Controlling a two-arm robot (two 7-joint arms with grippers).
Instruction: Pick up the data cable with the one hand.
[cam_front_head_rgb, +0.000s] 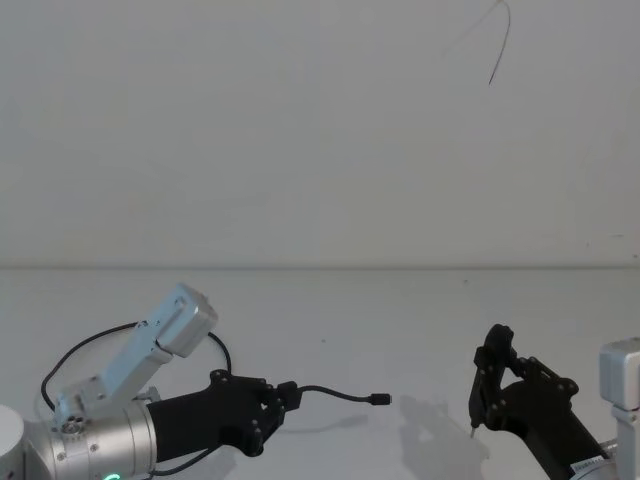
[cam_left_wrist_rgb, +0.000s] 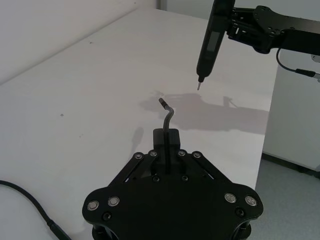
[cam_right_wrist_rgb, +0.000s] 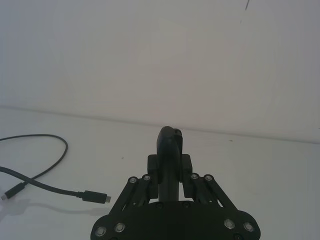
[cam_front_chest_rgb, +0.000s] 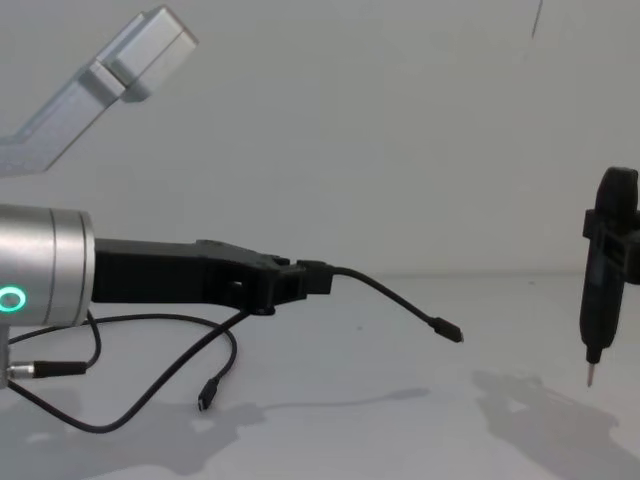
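The left gripper (cam_front_chest_rgb: 310, 278) reaches out from the robot's left side, up above the white counter (cam_front_chest_rgb: 400, 440). It is long and black and sits on a thick silver cylinder (cam_front_chest_rgb: 45, 265) with a green ring light (cam_front_chest_rgb: 10, 298). Its jaws are pinching the data cable (cam_front_chest_rgb: 390, 295). In the left wrist view, the thin black cable (cam_left_wrist_rgb: 169, 117) pokes out from between the two closed jaws of the left gripper (cam_left_wrist_rgb: 166, 137).

The held end of the cable is off the counter. A short bit sticks out in front of the jaws and bends down a little. The small plug (cam_front_chest_rgb: 447, 330) at its end is in the air and makes a shadow on the counter below. The rest of the cable droops under the arm in a loop. Its other plug (cam_front_chest_rgb: 205, 398) lies on the counter.

The right gripper (cam_right_wrist_rgb: 169, 167) is on the robot's right side, well apart from the cable. Its jaws are pinching a black pointed tool (cam_front_chest_rgb: 600, 290). The tool stands nearly straight up and down, with its metal tip pointing down above the counter.
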